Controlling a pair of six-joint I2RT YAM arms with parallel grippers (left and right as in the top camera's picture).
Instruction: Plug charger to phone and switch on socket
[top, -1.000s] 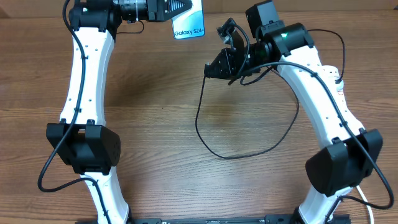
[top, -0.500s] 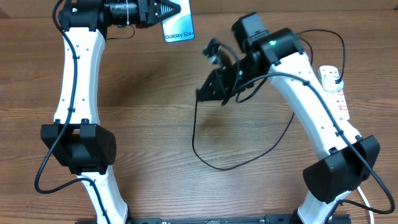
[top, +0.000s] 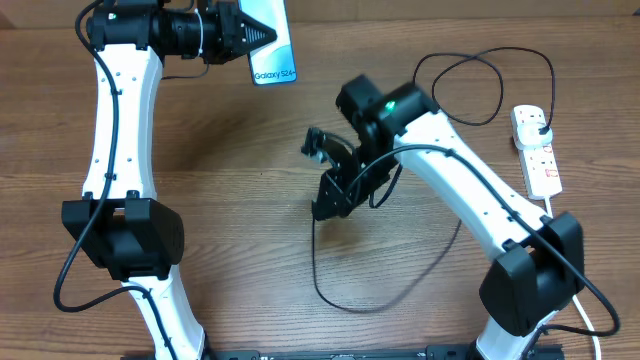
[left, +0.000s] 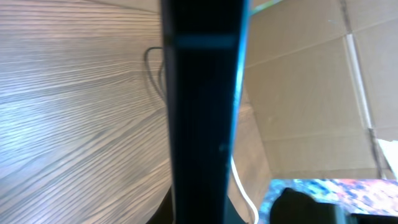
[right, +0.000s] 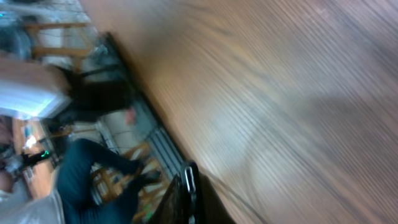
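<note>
Left pincer (top: 257, 31) around blue-teal, dark-framed phone (top: 275, 58)

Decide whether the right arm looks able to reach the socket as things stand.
Probably yes: the socket lies uncovered on that arm's side, though the right claw, shut on the charger, hangs mid-table.
</note>
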